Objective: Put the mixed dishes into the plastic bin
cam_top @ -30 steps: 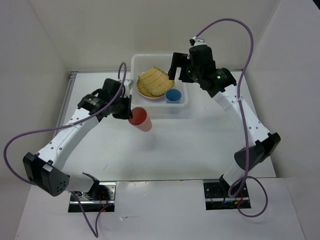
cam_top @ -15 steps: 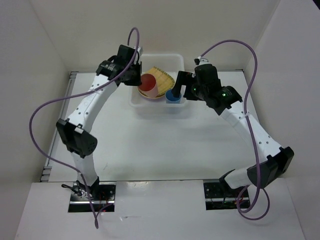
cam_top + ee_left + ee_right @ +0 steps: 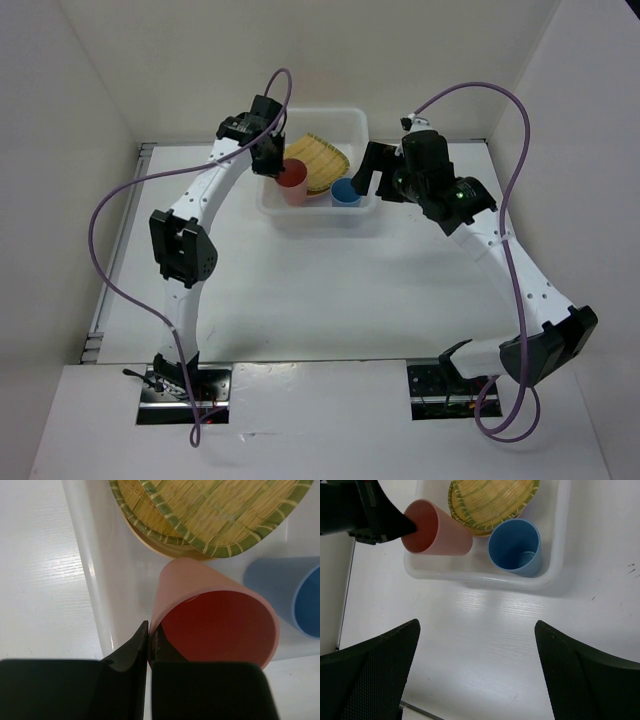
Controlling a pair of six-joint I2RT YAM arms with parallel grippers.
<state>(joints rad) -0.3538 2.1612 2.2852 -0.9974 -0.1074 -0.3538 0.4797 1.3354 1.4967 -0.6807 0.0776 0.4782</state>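
The left gripper pinches the red cup by its rim, inside the plastic bin. The right gripper gapes wide, the blue cup just ahead of it.

Two cups are showing at one plastic bin, the red cup at 8 o'clock and the blue cup at 5 o'clock; two woven trays are lying stacked toward 12 o'clock, covering one plate
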